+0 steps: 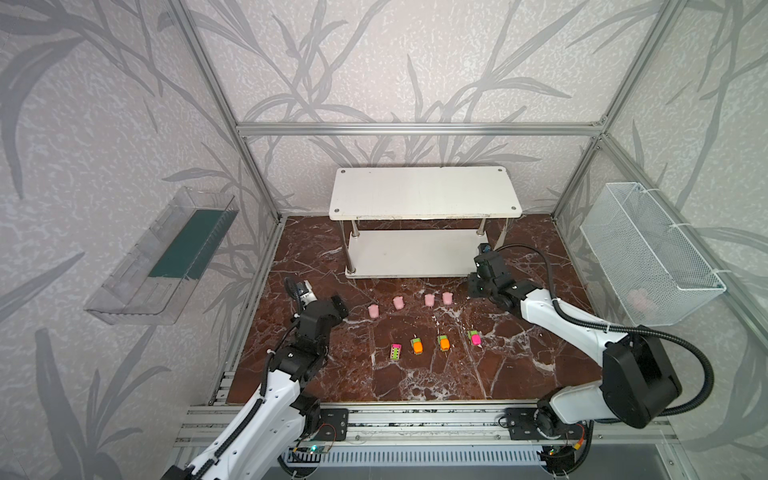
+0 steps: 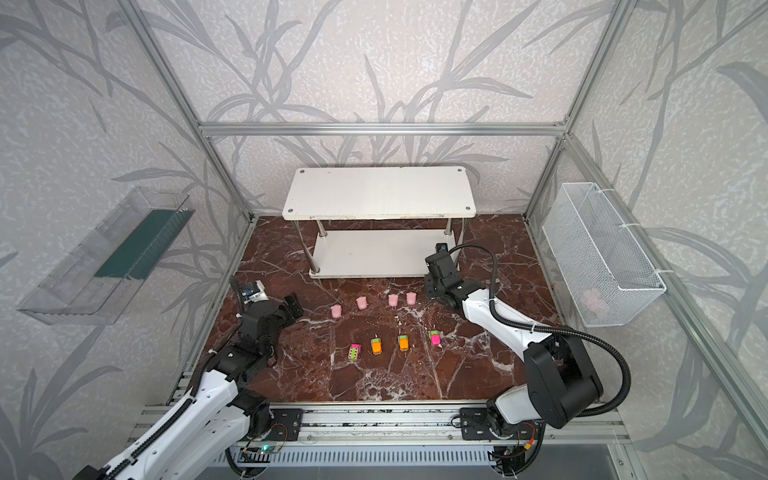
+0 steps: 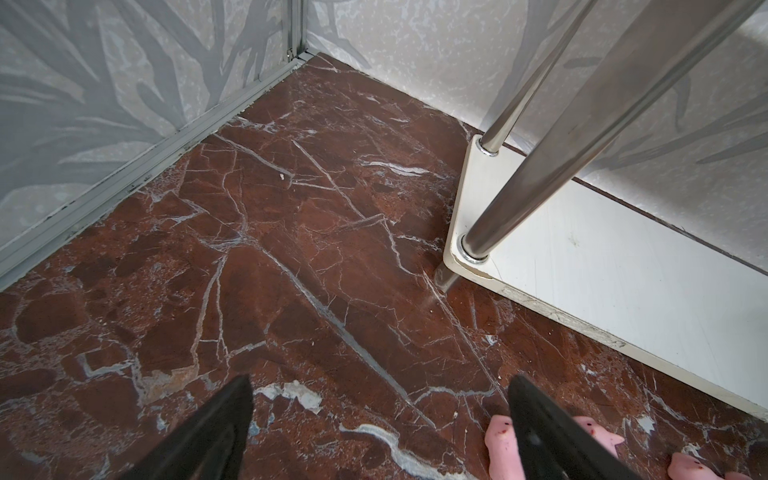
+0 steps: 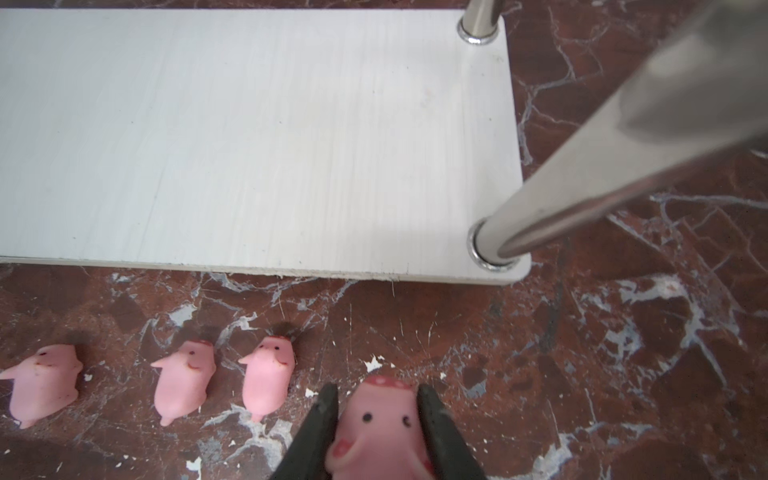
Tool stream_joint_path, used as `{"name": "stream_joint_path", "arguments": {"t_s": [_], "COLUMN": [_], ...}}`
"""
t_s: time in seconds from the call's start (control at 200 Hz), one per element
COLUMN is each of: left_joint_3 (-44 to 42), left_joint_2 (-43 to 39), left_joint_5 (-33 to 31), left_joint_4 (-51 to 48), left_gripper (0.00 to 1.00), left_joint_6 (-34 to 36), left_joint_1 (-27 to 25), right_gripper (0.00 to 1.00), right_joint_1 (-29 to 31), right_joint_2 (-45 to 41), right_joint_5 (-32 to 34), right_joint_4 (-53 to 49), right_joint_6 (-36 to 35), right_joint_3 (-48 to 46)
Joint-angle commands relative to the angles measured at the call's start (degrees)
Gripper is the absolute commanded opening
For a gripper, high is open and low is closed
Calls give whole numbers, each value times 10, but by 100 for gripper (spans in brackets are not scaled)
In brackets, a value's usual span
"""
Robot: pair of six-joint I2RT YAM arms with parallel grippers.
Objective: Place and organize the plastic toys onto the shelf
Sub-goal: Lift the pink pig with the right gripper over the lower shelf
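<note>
Several pale pink pig toys stand in a row on the marble floor in front of the shelf point(image 1: 424, 193), one at the left end point(image 1: 373, 310) and one at the right end point(image 1: 447, 298). Nearer the front, several neon toy cars point(image 1: 417, 345) line up. My right gripper point(image 4: 378, 390) is shut on one more pink pig toy point(image 4: 382, 428), just off the lower shelf board point(image 4: 249, 137); three pigs point(image 4: 185, 380) lie beside it. In both top views that gripper point(image 1: 473, 286) hides the held toy. My left gripper point(image 3: 380, 386) is open and empty, left of the pig row point(image 3: 500, 449).
A chrome shelf post point(image 4: 582, 183) rises close to my right gripper. A white mesh basket point(image 1: 648, 253) hangs on the right wall with something pink inside. A clear tray point(image 1: 162, 257) is fixed to the left wall. Aluminium frame rails border the floor.
</note>
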Motion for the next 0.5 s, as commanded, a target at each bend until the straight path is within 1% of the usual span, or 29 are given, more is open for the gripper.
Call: {"name": "stream_joint_path", "arguments": {"t_s": [0.0,0.285,0.495], "left_joint_3": [-3,-6,-7], "left_joint_2": [-9,-21,-19], "left_joint_5": [-7,-10,-12], "left_joint_4": [2,-7,-7], "left_gripper": [94,94,94], "left_joint_6": [-3,-4,-5], "left_joint_1": [-2,-2,-2], "right_gripper": [32,32,32], "right_joint_1": [-3,-15,-41], "right_joint_2": [34,103,127], "right_joint_5": [-8,4,0], "right_joint_4": [21,50,70], "right_joint_6": [-32,-59,-67], "right_joint_3": [31,78,90]}}
